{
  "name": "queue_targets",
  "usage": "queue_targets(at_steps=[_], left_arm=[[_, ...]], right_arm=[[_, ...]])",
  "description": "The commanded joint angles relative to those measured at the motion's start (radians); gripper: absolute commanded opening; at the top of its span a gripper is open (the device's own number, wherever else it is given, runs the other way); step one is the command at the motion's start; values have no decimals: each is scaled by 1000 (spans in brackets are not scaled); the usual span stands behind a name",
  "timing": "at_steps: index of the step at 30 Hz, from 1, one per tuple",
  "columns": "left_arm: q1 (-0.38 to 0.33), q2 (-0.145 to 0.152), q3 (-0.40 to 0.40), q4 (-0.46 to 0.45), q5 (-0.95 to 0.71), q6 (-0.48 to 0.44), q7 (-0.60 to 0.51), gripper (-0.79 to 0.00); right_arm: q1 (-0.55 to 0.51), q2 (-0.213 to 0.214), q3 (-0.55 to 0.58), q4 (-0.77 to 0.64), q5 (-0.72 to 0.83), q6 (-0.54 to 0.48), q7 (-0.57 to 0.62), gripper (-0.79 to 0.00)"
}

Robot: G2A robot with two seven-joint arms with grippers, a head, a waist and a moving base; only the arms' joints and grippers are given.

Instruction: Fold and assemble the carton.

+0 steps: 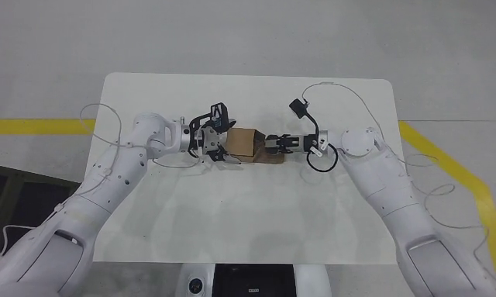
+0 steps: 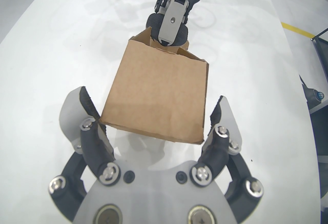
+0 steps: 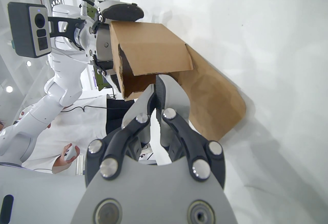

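The carton (image 1: 243, 142) is in the air over the middle of the table (image 1: 256, 227), a small brown box with one end closed and the other end open. From that open end a long flap (image 3: 212, 107) sticks out well above the tabletop at the carton's 3 o'clock. Treat it as light, thin board: stiff along the panels and weak at the creases, so it is likely to dent or spring back if you squeeze hard. Hold it across the closed end, near the corners where the walls brace each other, and work the flaps at their fold lines. At its 9 o'clock your left gripper (image 2: 152, 94) is spread wide around that closed end, fingers to either side of it but not clamping it. At 3 o'clock your right gripper (image 3: 156, 80) has its fingers pressed together, tips at the open mouth beside the flap.
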Motion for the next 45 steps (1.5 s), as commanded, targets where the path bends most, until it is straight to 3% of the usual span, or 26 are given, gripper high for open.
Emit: queue_targets(at_steps=[1, 9, 21, 45], left_arm=[[4, 1, -5, -3, -1, 0, -2, 0], [20, 7, -21, -21, -2, 0, -18, 0], [36, 11, -35, -44, -10, 0, -38, 0], [53, 12, -51, -65, -27, 0, -76, 0]], right_arm=[[3, -4, -8, 5, -1, -1, -12, -785], [22, -14, -27, 30, -16, -33, -41, -785], [28, -34, -74, 37, 41, -45, 52, -785], [66, -97, -160, 110, 105, -96, 11, -785]])
